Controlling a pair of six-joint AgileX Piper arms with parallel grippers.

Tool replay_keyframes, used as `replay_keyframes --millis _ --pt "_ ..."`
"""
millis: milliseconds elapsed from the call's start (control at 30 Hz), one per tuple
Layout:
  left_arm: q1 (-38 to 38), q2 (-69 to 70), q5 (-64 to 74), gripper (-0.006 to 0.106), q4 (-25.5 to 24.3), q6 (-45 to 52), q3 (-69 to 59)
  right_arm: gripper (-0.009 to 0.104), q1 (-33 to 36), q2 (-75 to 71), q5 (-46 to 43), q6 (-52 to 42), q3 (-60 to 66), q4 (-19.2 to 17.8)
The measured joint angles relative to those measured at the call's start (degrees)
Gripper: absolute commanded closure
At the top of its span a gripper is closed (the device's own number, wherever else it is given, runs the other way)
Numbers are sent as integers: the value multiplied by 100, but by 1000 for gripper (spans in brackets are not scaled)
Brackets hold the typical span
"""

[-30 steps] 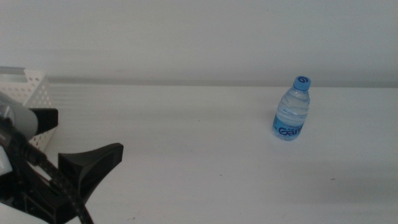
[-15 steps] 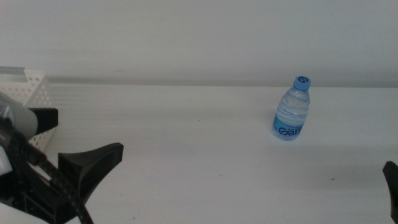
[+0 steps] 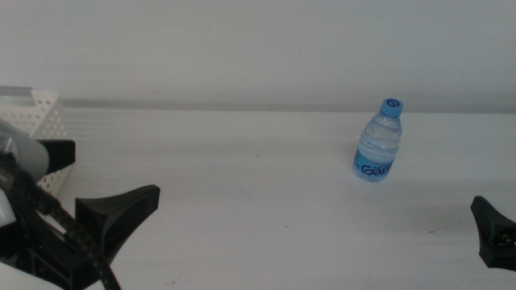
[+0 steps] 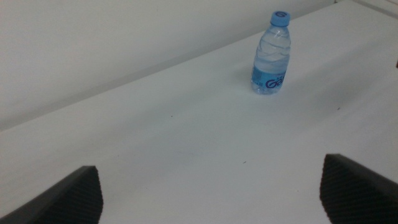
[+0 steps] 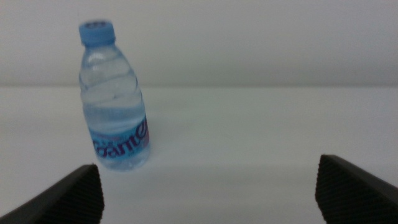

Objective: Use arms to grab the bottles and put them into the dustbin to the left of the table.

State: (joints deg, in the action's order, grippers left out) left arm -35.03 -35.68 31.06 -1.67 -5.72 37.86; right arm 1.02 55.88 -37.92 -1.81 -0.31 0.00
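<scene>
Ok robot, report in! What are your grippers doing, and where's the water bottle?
Left gripper open, empty, near dustbin. Right gripper open, facing water bottle. Bottle upright on table, untouched. Nothing between.

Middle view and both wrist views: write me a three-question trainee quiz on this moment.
1. True or false: the water bottle stands upright on the table.
2. Which hand is nearer the bottle? A) left hand B) right hand
3. Fill in: the bottle's cap is ____.

Key: 1 true. 2 B; it shows at the middle view's lower right, open, while the left hand waits open beside the dustbin. 3 blue.
</scene>
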Motion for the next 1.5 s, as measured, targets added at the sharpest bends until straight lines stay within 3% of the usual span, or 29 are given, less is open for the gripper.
replay_keyframes --millis 200,467,600,667,867,1500 --pt "0 0 0 7 0 0 0 4 0 653 -297 335 -93 0" --pt "0 0 0 7 0 0 0 4 0 1452 -331 467 -766 -457" --pt "0 0 0 7 0 0 0 4 216 1854 -329 136 -1111 -484" --pt "0 0 0 7 0 0 0 4 416 2058 -333 -267 -1273 -400" --pt "0 0 0 7 0 0 0 4 785 2842 -380 -1028 -1699 378" --pt "0 0 0 7 0 0 0 5 1264 4605 -394 -1077 -3137 372"
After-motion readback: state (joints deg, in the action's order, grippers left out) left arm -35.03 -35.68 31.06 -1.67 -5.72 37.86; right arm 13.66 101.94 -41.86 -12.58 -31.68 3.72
